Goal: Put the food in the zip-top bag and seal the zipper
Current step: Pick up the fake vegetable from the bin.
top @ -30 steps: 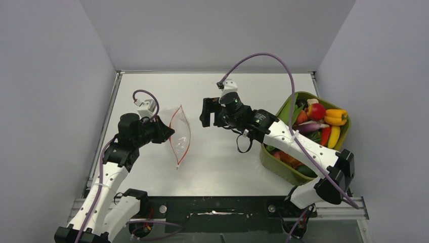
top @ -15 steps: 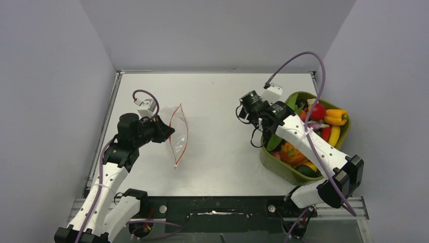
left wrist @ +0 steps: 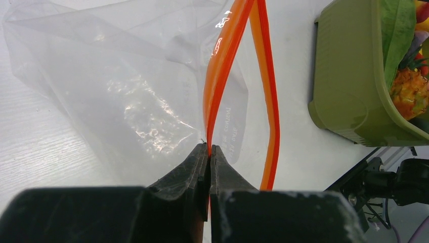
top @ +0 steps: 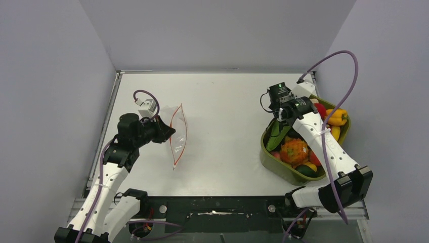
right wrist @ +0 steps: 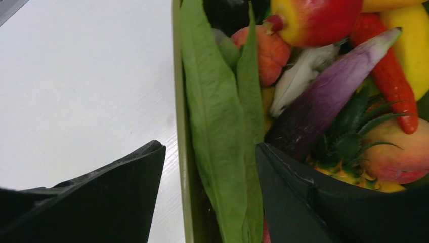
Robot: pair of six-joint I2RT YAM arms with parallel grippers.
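Hovering over the tub, right claw is spread, gripping nothing yet: long green leaf veg runs lengthwise betw its jaws, alongside tub rim. Left claw clenched on zipper, holding bag mouth agape, well left across counter.

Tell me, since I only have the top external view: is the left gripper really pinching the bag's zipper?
Observer: Yes. The left wrist view shows the left gripper shut on one strip of the zipper.
Operator: Is the mouth open?
Observer: Yes, the other strip stands apart from it.
Operator: What's between the right fingers?
Observer: The right gripper is open, with the tub's rim and a long green leaf between its fingers.
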